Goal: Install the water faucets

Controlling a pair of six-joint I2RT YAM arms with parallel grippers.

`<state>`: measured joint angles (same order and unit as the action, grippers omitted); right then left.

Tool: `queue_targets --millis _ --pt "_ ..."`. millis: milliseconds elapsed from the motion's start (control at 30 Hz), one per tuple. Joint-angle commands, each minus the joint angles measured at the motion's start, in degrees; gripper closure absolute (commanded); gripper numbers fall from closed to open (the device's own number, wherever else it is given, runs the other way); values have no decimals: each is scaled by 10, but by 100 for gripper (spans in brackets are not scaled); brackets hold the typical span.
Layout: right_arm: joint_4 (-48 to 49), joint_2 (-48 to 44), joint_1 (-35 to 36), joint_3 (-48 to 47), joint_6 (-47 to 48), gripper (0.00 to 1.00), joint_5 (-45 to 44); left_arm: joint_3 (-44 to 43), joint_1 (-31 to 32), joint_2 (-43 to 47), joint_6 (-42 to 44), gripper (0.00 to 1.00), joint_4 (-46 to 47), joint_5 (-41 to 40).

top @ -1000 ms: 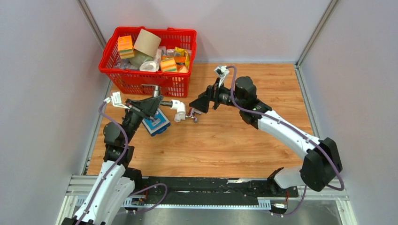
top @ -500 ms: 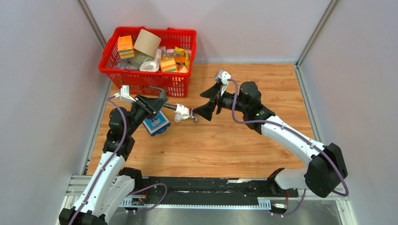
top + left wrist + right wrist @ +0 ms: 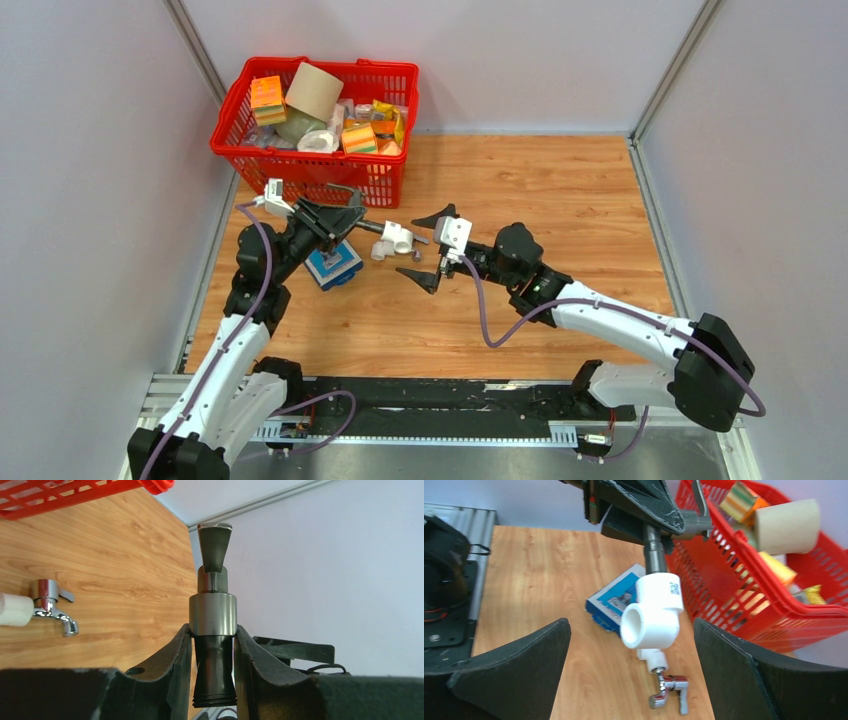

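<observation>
My left gripper (image 3: 340, 220) (image 3: 212, 630) is shut on the dark grey faucet (image 3: 372, 228) (image 3: 213, 615), held above the table. A white elbow fitting (image 3: 400, 237) (image 3: 654, 612) sits on the end of its stem; the left wrist view does not show the elbow. The chrome faucet (image 3: 413, 254) (image 3: 669, 692) (image 3: 52, 605) lies on the wood with its own white fitting (image 3: 380, 250) (image 3: 12, 609). My right gripper (image 3: 426, 248) (image 3: 631, 625) is wide open, its fingers either side of the raised elbow, touching nothing.
A flat blue-and-white box (image 3: 332, 266) (image 3: 616, 600) lies under my left gripper. The red basket (image 3: 300, 178) (image 3: 744, 595) with several packages stands at the back left. Grey walls close in the table on three sides.
My right arm has swung nearer and turned so its open jaws face the elbow. My left gripper has shifted right with the dark faucet.
</observation>
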<state>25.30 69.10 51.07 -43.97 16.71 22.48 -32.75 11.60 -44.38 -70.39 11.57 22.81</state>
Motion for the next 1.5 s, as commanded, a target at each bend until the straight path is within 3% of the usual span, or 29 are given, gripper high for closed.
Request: queue_targets --millis 0,133,233,333,567,667,767,900,967,1100,1233,1300,1367,1467 --pt "55 20 25 -15 78 0 -90 -25 4 1 -48 100 87 34" --pt "76 38 35 -17 90 2 -113 -34 8 0 -48 100 88 40" --pt "91 39 35 -17 77 10 -108 -37 11 0 -47 100 86 41" --pt "89 33 35 -23 57 25 -91 -38 15 -3 -40 100 87 43" --pt "40 22 17 -43 -62 80 -69 -32 33 -23 35 100 178 72" --pt "4 9 -18 -50 -163 94 -29 -26 51 -39 69 100 297 99" --pt "-51 -1 -70 -70 -295 100 25 -27 86 -64 160 100 368 138" --pt "-121 11 -148 -94 -444 100 126 -21 135 -90 276 100 477 189" --pt "-156 29 -182 -99 -504 100 172 -10 149 -109 295 100 559 213" --pt "-167 38 -213 -83 -558 99 216 21 150 -178 246 100 795 251" --pt "-180 51 -231 -92 -571 95 249 -13 163 -241 221 100 814 301" --pt "-191 45 -236 -97 -553 82 238 -18 170 -252 221 100 814 285" --pt "-198 26 -240 -104 -512 55 217 -12 170 -251 211 100 814 253" --pt "-235 -10 -240 -126 -424 28 161 15 171 -234 188 100 806 162"
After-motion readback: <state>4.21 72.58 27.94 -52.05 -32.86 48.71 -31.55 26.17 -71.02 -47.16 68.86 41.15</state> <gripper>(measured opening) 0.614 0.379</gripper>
